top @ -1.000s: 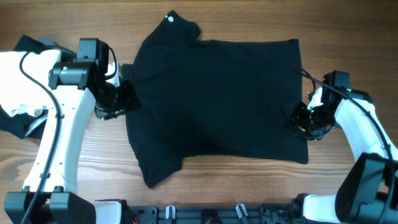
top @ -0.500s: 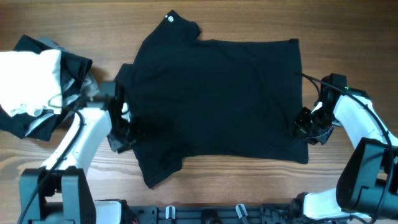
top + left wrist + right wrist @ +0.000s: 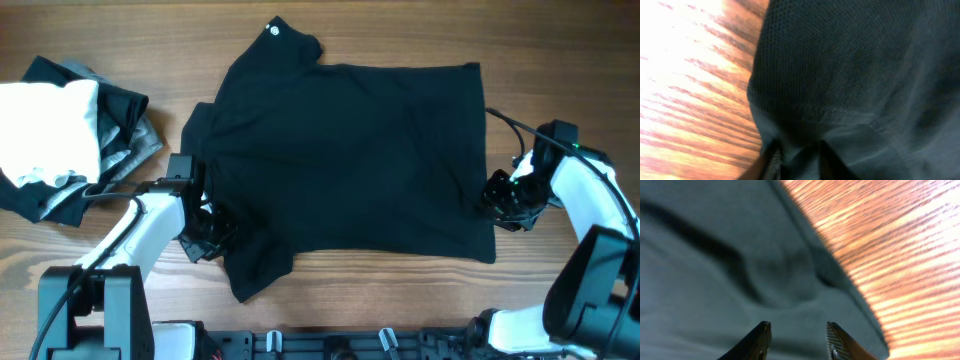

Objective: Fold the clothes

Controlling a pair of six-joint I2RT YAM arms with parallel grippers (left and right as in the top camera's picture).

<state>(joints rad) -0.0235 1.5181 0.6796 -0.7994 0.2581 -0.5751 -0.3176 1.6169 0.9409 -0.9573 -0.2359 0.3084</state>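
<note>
White arms (image 3: 128, 236), black cables (image 3: 507, 123), black hands (image 3: 214, 232)

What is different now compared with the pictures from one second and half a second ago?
The left end effector moved from the left sleeve of the black shirt back toward the robot to its near left edge and now holds its jaws part open over the fabric there, uncovering the pile of clothes. The right end effector shifted slightly outward at the right hem, jaws apart. The shirt lies as before.

The wooden table (image 3: 400, 30) holds black shirt (image 3: 350, 160), clothes pile (image 3: 60, 135).
</note>
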